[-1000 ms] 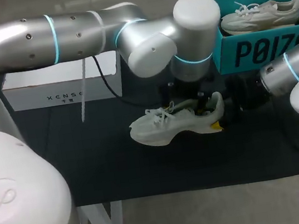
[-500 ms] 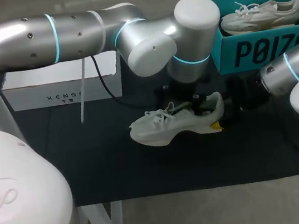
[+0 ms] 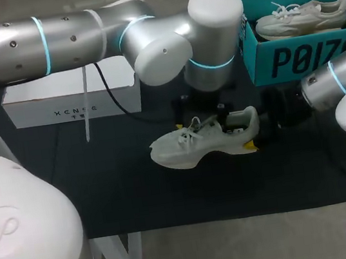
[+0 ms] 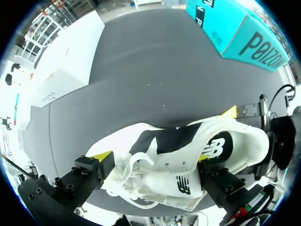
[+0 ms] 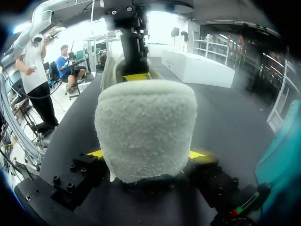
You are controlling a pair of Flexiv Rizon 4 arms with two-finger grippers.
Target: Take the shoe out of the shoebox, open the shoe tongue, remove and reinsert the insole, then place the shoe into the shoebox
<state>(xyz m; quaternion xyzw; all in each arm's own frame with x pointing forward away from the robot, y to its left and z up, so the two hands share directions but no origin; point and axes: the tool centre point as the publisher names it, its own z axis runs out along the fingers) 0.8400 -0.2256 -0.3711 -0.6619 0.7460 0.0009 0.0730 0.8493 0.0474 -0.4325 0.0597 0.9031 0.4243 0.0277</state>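
Observation:
A white shoe (image 3: 201, 141) lies on its sole on the black mat (image 3: 123, 189), toe to the left. My left gripper (image 4: 153, 160) hangs open over its middle, one yellow-tipped finger (image 4: 101, 157) beside the laces and the other at the opening by the tongue. In the head view those fingers show below the left wrist (image 3: 211, 39). My right gripper (image 5: 146, 154) is shut on the shoe's padded heel (image 5: 143, 127), a yellow tip on each side. The teal shoebox (image 3: 305, 57) stands open at the back right, apart from both grippers.
A second pale shoe (image 3: 303, 17) lies inside the teal shoebox. A long white box (image 3: 71, 99) sits at the back left of the mat. Bare mat stretches in front of and to the left of the shoe.
My left arm has shifted a little to the left above the shoe, uncovering more of the shoe's collar. The shoe and my right arm have stayed put.

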